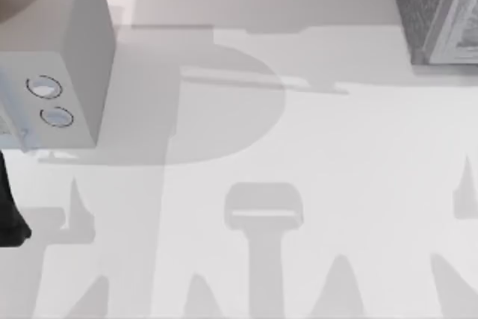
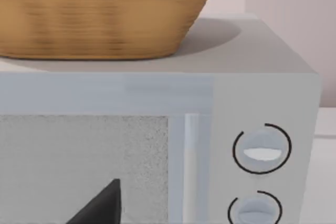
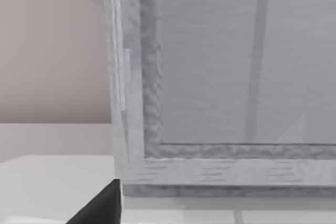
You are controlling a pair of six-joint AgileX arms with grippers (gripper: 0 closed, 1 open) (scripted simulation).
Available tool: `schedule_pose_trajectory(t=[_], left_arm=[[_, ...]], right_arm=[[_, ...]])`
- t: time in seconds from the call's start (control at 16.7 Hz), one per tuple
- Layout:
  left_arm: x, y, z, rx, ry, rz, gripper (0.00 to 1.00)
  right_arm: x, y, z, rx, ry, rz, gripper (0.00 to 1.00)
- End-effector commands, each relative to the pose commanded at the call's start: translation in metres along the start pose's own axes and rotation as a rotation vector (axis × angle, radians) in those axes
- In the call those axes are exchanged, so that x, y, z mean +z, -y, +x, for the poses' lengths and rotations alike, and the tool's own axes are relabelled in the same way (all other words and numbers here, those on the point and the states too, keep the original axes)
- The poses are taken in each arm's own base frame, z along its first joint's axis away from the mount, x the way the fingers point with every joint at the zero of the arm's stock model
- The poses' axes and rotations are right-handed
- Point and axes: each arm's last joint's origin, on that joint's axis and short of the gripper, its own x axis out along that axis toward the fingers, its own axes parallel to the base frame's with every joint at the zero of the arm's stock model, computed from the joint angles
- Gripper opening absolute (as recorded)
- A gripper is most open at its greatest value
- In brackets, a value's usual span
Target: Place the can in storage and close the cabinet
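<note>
The can is out of view. The cabinet (image 1: 437, 13) is a grey textured box at the table's far right corner. In the right wrist view its speckled frame (image 3: 149, 77) borders a pale inner panel. I cannot tell whether it stands open. A dark part of my right gripper (image 3: 102, 208) sits low and close before the cabinet's lower corner. A dark part of my left gripper (image 2: 102, 205) hangs just in front of a microwave's window. My left arm (image 1: 9, 207) shows dark at the table's left edge.
A pale grey microwave (image 1: 75, 57) with two round knobs (image 1: 45, 87) stands at the far left. A woven wicker basket (image 2: 100, 14) rests on top of it. The white table (image 1: 299, 147) between microwave and cabinet carries only shadows.
</note>
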Motion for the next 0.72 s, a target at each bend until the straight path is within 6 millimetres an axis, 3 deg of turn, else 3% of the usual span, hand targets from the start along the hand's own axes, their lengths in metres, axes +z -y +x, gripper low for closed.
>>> schedule_pose_trajectory(t=[0.36,0.72], left_arm=[[0.0,0.0,0.0,0.0,0.0,0.0,1.0],[0.0,0.0,0.0,0.0,0.0,0.0,1.0]], right_arm=[[0.011,0.059,0.03,0.0,0.0,-0.002,1.0],[-0.007,0.135,0.035,0.002,-0.003,-0.001,1.0]])
